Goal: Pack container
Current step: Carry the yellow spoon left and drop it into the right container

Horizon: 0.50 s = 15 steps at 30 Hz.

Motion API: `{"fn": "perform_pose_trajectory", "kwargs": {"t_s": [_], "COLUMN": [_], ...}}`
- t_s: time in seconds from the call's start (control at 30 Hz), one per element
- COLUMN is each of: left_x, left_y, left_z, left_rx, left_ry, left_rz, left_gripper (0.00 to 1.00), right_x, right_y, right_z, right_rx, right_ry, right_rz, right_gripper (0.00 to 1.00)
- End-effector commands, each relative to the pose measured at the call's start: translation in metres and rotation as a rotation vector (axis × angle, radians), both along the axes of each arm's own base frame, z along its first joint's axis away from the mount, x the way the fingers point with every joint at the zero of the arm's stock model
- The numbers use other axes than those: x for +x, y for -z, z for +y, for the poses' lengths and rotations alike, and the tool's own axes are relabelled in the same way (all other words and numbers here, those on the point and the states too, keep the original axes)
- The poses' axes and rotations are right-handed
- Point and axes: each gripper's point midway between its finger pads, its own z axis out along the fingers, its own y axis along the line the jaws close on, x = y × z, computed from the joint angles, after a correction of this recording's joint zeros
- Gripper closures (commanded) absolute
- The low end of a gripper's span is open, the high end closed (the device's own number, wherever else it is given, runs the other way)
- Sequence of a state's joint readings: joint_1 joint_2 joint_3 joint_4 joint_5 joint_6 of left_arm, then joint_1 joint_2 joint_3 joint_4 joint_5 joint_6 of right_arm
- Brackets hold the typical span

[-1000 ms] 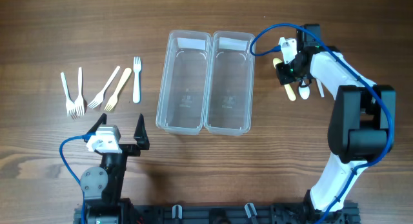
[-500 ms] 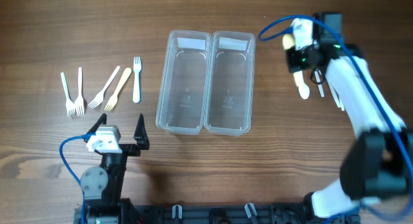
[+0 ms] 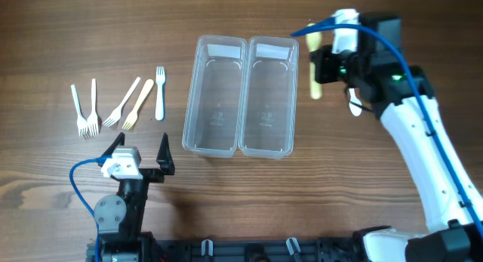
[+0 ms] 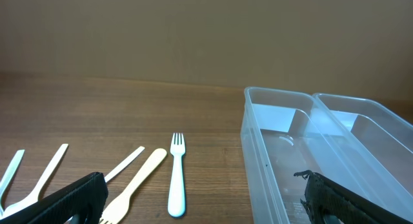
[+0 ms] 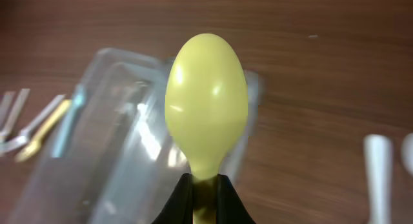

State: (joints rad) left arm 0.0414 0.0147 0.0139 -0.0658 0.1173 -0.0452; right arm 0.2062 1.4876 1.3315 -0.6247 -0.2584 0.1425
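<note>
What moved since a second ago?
The right hand, shut on the yellow spoon, carried it left, up close beside the two clear boxes. The forks, the boxes and the open left hand stayed where they were.

We see our right gripper [image 5: 205, 188] pinching a yellow spoon [image 5: 206, 101], bowl up, before blurred clear containers [image 5: 122, 153].
</note>
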Motion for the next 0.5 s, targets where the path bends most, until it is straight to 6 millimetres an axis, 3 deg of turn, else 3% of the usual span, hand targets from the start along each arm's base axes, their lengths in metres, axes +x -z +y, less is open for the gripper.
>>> {"fn": "perform_pose_trajectory", "kwargs": {"t_s": [0.0,0.33,0.47], "left_x": [0.0,0.0,0.0], "left_y": [0.003,0.003,0.003], "left_z": [0.001,0.001,0.001], "left_rx": [0.015,0.015,0.015], "left_ry": [-0.005,-0.005,-0.005], "left_rz": [0.001,0.001,0.001], "left_gripper": [0.0,0.0,0.0], "right_x": [-0.001,0.012,0.013], "right_y": [0.015,0.09,0.091], "right_z": [0.036,0.062,0.062], "right_rx": [0.096,0.061,0.059], "right_ry": [0.02,0.043,0.04], "right_rz": [0.084,0.236,0.237], "right_gripper": [0.96,0.96,0.96]}}
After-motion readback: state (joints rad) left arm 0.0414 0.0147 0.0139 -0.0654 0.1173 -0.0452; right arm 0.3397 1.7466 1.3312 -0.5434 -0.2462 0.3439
